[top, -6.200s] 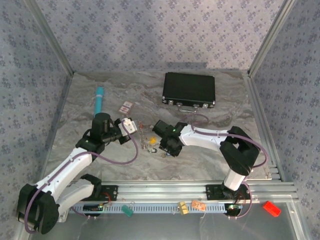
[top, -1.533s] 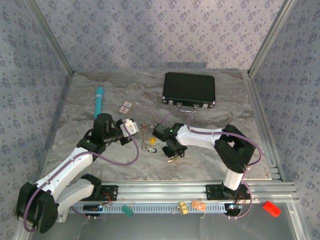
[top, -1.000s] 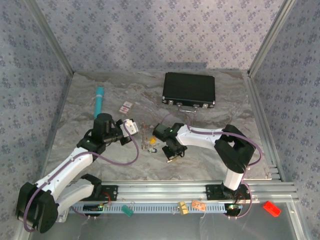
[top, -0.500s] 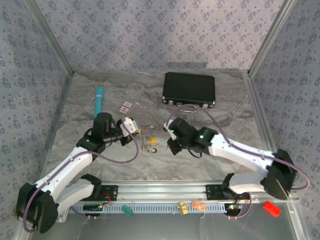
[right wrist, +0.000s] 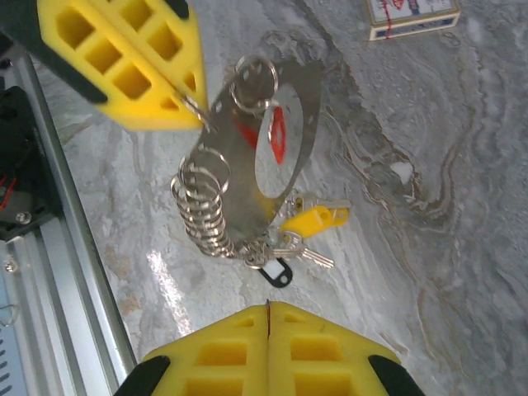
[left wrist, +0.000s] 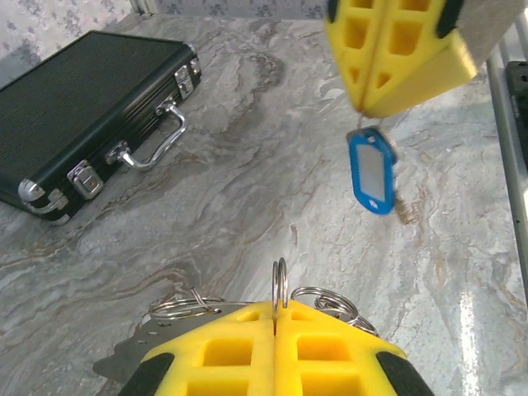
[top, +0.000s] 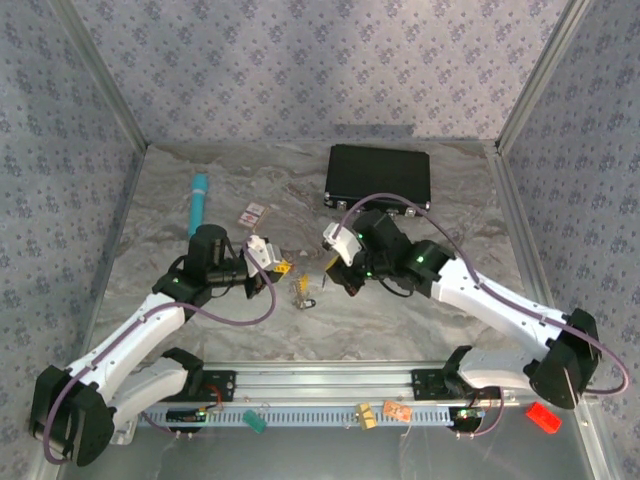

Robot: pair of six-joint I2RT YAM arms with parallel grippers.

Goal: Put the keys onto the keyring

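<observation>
While left pincer [left wrist: 279, 309], bottom centre of its wrist view, pinched shut on keyring [left wrist: 280, 279], right pincer [left wrist: 363, 99] at upper right gripped blue key [left wrist: 370, 171], dangling above desk [left wrist: 247, 190]. Step in hand: bringing key to ring. Next move called for lining key's eye with ring's split, then threading. Yellow key [right wrist: 313, 219] and dark key [right wrist: 276, 272] sat below ring cluster, possibly already attached. Ring's split too fine to find.

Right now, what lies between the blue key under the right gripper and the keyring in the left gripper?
Nothing; in the left wrist view the gap from the blue key to the keyring shows bare marble table.
</observation>
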